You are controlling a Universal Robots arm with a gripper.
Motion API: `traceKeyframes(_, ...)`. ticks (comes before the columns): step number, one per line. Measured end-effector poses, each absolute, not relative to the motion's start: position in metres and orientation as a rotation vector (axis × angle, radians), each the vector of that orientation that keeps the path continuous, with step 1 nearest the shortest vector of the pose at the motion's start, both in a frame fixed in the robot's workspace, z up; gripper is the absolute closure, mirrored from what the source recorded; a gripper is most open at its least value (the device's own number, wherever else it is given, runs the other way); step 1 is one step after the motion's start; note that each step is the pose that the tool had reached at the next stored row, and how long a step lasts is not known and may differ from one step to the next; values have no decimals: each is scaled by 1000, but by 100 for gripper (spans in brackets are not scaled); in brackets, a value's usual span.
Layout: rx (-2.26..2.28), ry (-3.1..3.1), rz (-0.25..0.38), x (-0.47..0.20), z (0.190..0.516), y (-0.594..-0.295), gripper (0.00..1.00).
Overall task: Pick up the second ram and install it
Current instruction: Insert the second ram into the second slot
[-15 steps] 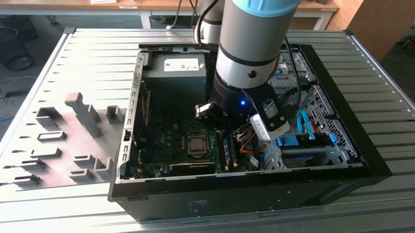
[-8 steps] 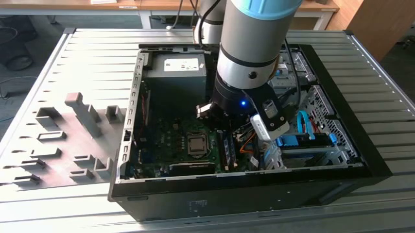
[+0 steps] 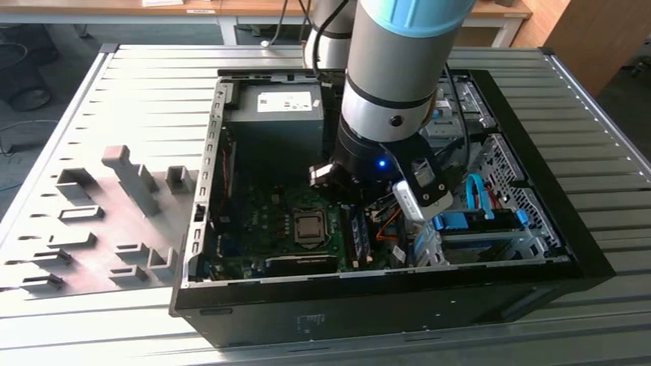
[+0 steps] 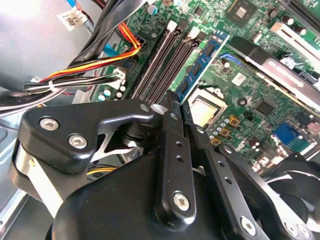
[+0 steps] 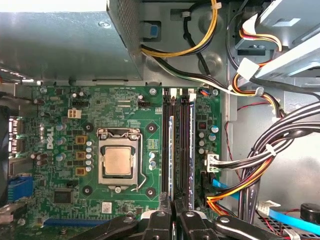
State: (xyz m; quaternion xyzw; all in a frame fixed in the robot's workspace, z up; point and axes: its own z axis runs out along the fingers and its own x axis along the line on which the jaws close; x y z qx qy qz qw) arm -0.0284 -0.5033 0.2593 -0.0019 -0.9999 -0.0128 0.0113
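Above the motherboard's memory slots (image 5: 177, 145), the gripper (image 5: 173, 216) is seen with fingers closed on a ram stick. One ram stick (image 4: 200, 62) is already seated. Judged: the second ram remains to be installed, calling for fingers kept closed.

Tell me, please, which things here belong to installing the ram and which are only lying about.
For the job: pincer, holding the second memory stick at the memory slots; the first memory stick, seated there; grey holder block.
Lying about: processor, power supply, cable bundle.
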Motion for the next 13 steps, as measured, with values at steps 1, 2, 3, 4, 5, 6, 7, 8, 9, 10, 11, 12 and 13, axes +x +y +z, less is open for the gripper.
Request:
traceKeyframes(1, -6, -3119, -40, -28, 259, -503, 86)
traceKeyframes(2, -6, -3119, -39, -28, 258, -503, 86)
traceKeyframes(3, -6, -3119, -40, -28, 257, -503, 86)
traceKeyframes(4, -6, -3119, -40, -28, 257, -502, 86)
traceKeyframes(5, -6, -3119, -40, -27, 256, -502, 86)
traceKeyframes(6, -6, -3119, -40, -27, 255, -501, 86)
traceKeyframes(7, -6, -3119, -40, -27, 254, -501, 86)
traceKeyframes(8, -6, -3119, -40, -27, 254, -500, 86)
traceKeyframes(9, -6, -3119, -40, -26, 253, -500, 86)
traceKeyframes(10, -6, -3119, -40, -26, 253, -500, 86)
traceKeyframes(11, -6, -3119, -40, -26, 252, -499, 86)
traceKeyframes(12, -6, -3119, -40, -26, 252, -499, 86)
traceKeyframes(13, -6, -3119, -40, -26, 252, -499, 86)
